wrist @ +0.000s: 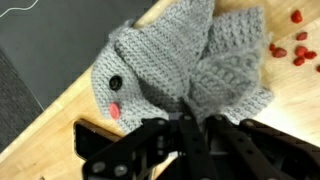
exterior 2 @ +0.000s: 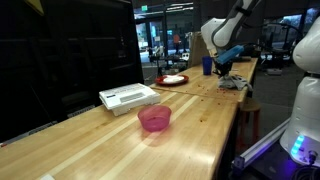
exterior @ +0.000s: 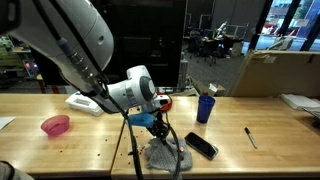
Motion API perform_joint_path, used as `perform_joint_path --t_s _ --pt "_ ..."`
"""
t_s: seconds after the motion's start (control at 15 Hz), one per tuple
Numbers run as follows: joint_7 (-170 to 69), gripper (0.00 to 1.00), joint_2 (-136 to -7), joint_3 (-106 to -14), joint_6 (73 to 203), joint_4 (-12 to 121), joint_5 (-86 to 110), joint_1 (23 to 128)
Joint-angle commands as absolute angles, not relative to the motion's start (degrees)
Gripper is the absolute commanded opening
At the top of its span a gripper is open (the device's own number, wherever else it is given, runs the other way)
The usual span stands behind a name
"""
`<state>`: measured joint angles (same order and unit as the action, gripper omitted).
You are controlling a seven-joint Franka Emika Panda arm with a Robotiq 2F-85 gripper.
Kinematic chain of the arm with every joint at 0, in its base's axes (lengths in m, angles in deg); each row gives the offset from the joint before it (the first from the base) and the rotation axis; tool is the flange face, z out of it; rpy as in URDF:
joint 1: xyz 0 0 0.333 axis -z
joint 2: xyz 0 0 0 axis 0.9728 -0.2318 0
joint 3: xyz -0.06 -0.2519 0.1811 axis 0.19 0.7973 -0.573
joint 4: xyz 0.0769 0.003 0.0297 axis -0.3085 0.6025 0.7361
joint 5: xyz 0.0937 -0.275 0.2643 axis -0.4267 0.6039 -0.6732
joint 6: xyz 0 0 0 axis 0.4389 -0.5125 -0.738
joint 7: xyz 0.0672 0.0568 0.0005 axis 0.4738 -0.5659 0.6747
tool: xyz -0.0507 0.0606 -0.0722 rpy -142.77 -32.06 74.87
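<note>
Long wooden table before dark glass wall

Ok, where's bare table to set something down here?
Bare table runs between the pink bowl and the crocheted toy, and between the black phone and the marker. Crowded around the gripper, shut on the toy, with the blue cup close behind.

White rounded arm; black fingers
</note>
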<state>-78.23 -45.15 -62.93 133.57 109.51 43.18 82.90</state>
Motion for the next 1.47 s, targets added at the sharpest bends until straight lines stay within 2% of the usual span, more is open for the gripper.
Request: perform_joint_path --t_s 0.0,0.93,1.4 --pt "-77.6 0.02 -43.5 -63.0 136.0 110.8 39.4 82.6" --pt "-77.5 0.02 -44.0 -65.9 137.1 111.2 19.6 79.6" --pt "-78.2 0.02 -46.1 -67.8 135.8 106.2 16.6 78.5"
